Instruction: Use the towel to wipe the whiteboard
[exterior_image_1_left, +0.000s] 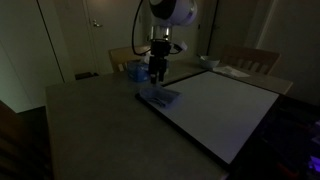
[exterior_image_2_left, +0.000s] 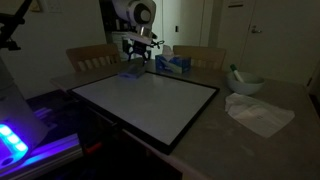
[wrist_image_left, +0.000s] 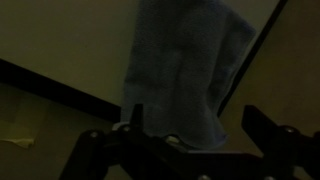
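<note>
Reaching straight down, the arm (exterior_image_1_left: 158, 40) holds its jaws spread over the towel (exterior_image_1_left: 160, 98) on the whiteboard (exterior_image_1_left: 222, 112).

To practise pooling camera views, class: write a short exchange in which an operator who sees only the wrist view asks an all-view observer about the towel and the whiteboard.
Operator: The towel lies between the fingers of the hand. Where on the board is it?
Observer: At a corner of the whiteboard far from the robot's base.
Operator: Is there any other cloth around?
Observer: Yes, a white cloth lies on the table, off the board, beside a bowl.
</note>
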